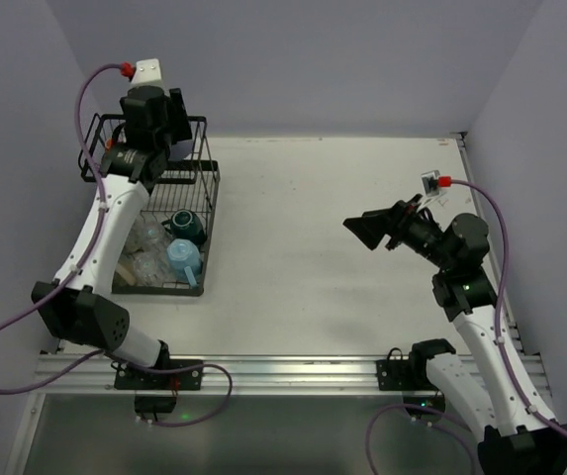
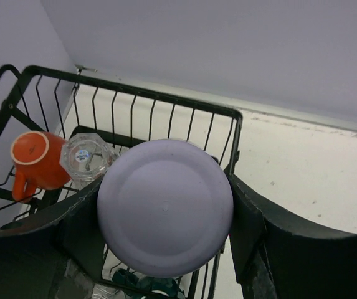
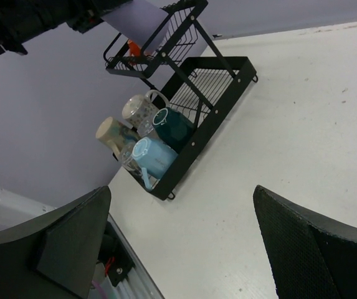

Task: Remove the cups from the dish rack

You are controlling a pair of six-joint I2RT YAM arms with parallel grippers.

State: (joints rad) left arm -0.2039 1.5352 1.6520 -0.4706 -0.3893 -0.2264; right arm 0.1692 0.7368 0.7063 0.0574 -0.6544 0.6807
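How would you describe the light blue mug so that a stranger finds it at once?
Find the black dish rack on the table's left side. In its low tray stands a cluster of cups; the light blue mug is at the end nearest the robot, beside the dark teal mug, and alone is pale blue.

One black dish rack (image 3: 210,128), two end effectors, left end effector (image 2: 166,212) and right end effector (image 3: 184,249), at least seven cups: one lavender tumbler (image 2: 164,205), one orange cup (image 2: 38,165), one teal mug (image 3: 177,126), one light blue mug (image 3: 153,157), one cream mug (image 3: 108,132), at least two clear glasses (image 2: 85,156)
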